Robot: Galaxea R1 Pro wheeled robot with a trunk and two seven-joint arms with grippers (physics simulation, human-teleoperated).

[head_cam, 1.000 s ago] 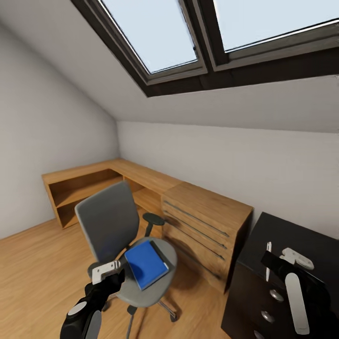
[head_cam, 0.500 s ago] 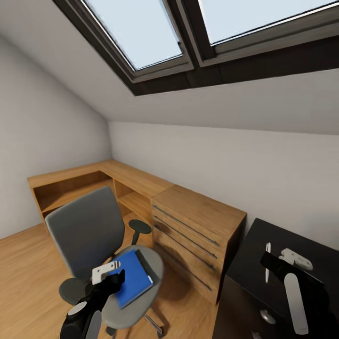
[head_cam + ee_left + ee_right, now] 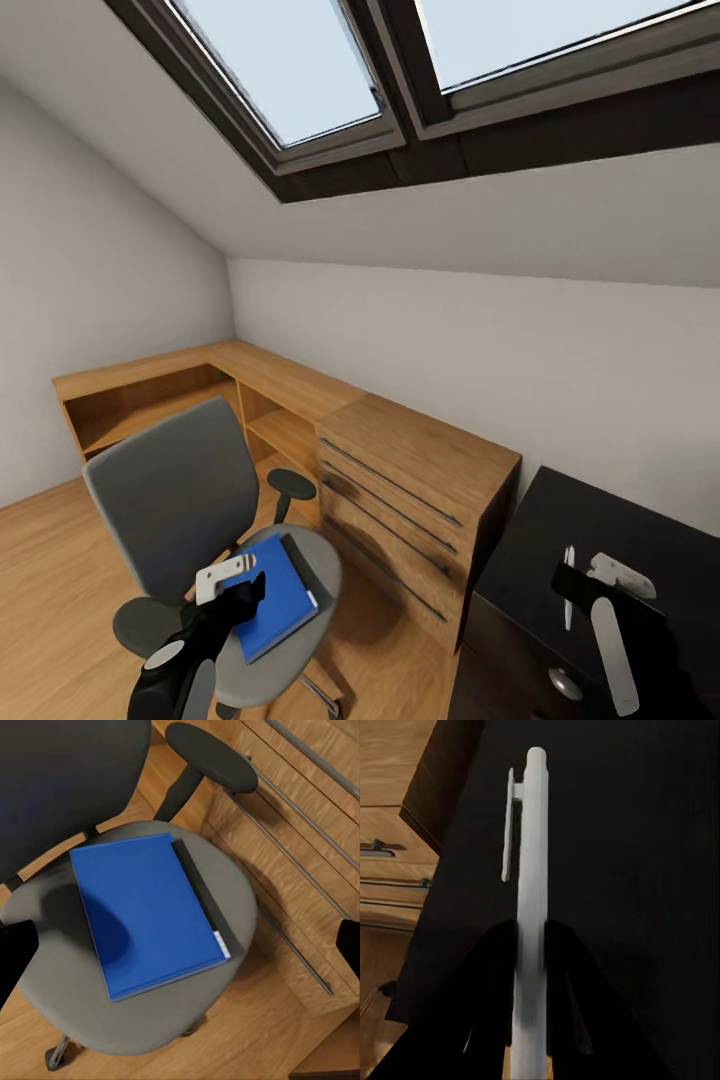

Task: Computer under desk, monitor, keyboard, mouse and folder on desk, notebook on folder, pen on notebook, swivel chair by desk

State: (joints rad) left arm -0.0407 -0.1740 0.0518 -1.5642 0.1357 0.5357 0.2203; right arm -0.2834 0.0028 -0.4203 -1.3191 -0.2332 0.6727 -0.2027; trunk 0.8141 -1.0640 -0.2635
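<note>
Pen [image 3: 531,907], thin pale stick with side clip, pinched upright between right fingers [image 3: 495,975]; left fingers spread.

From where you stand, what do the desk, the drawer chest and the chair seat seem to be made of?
Desk: glossy black, probably lacquered board, with a faint sheen. Drawer chest: light wood or veneer, with visible grain. Swivel chair seat: matte grey, probably fabric.

The folder [image 3: 146,911] is lying uncovered on the swivel chair [image 3: 180,500] seat, open from above. The chair back and an armrest [image 3: 210,765] are flanking it; the drawer chest [image 3: 415,500] is standing just beside the seat.
</note>
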